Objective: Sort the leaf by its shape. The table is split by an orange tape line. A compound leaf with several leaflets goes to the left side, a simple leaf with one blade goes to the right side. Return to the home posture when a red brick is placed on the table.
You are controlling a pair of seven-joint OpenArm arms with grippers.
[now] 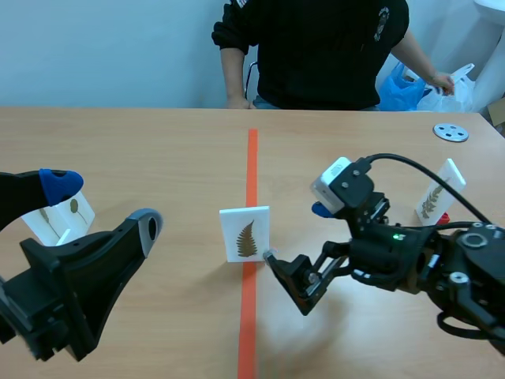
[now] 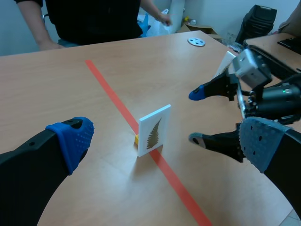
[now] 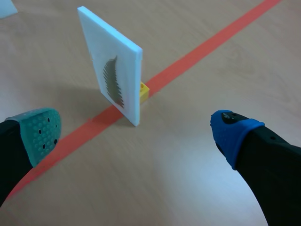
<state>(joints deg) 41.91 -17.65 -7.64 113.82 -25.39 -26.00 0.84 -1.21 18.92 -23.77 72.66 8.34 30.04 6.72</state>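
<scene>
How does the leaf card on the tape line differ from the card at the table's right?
The centre card stands on the orange line; the right card stands well right of it. The centre card faces the robot squarely; the right card looks slanted. Both are white with a brownish feathery leaf.

No words, numbers or brand names can be read. The white card (image 1: 245,233) standing on the orange line (image 1: 252,162) at the middle of the desk (image 1: 150,158) bears only a leaf picture. A small pale mark (image 1: 383,14) on the person's dark top (image 1: 316,55), at the far side, is too small to read.
</scene>
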